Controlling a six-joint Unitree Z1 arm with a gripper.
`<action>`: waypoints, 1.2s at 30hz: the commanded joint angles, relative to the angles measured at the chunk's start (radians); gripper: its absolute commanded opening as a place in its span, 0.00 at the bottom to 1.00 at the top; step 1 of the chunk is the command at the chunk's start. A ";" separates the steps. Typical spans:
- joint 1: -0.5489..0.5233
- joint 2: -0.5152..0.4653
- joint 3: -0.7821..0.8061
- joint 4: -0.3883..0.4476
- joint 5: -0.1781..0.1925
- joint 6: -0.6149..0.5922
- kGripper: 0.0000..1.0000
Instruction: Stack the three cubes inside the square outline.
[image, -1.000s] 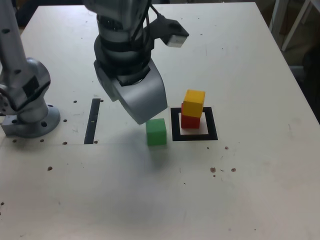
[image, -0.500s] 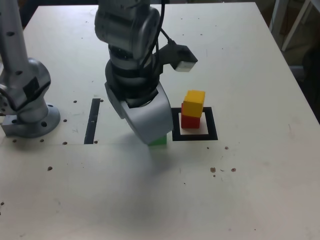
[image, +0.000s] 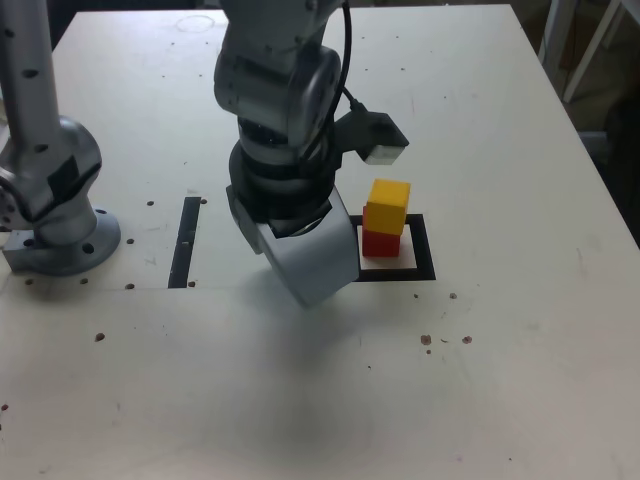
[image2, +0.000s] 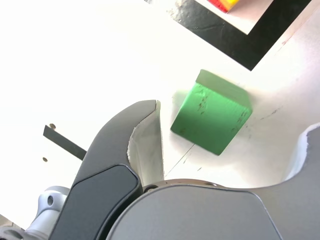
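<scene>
Standing wide, the jaws (image2: 222, 142) apparently straddle the green cube (image2: 212, 112), near the square outline (image2: 252, 45)

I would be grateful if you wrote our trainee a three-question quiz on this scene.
1. True or false: the solid green cube sits inside the thick black square outline.
2. Which block is on top of the stack: the small red cube or the small yellow cube?
3. Fill in the blank: in the wrist view, the gripper's jaws stand ____ on either side of the green cube.

Key: 1. false; 2. the yellow cube; 3. open
</scene>
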 joint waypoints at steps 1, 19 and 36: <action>-0.002 0.006 -0.002 -0.006 0.002 0.000 0.91; -0.002 0.013 0.010 -0.027 0.010 -0.042 0.53; -0.002 0.009 0.045 -0.039 0.006 -0.042 0.41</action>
